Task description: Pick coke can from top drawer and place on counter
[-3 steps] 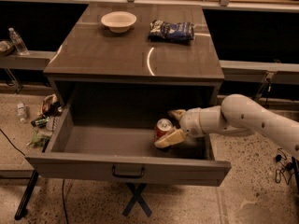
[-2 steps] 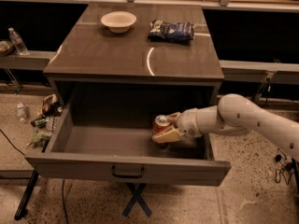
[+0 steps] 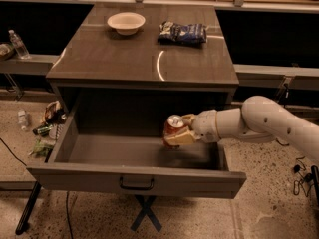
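Coke can clamped in pincer, silver top facing up. Sits within right half of open top drawer, over its floor; contact with floor unclear. White arm runs off right of pincer. Bench above and behind pincer, carrying bowl up-left, dark chip bag straight up. Drawer handle below-left.

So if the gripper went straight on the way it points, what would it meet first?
The gripper, shut on the red soda can over the open grey drawer, points down toward its floor, to picture left; probably that first, though height unclear.
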Controlling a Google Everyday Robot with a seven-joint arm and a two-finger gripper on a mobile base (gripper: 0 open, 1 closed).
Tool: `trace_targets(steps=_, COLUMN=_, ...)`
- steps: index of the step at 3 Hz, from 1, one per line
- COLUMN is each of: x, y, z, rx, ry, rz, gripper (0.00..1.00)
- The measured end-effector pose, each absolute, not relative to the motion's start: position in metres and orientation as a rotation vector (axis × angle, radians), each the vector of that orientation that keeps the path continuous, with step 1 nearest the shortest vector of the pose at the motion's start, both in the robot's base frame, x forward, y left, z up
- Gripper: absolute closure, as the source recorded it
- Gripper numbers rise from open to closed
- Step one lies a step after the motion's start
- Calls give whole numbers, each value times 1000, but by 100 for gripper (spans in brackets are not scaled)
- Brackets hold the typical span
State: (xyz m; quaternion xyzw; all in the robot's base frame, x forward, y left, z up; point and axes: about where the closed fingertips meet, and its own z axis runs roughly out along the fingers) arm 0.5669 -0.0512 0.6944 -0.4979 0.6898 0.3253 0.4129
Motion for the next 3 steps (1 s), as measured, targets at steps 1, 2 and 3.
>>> trace_targets(steps=1, x=556, y=-63, z=754, rx=-1260, ry=1690, rz=785, gripper=100)
trace_targets(steps=2, x=555, y=-68, z=850, rx=-1292, ry=1675, rz=755, gripper=100)
trace_targets(steps=3, x=570, y=-64, z=903, rx=-1313, ry=1669, rz=755, gripper=100)
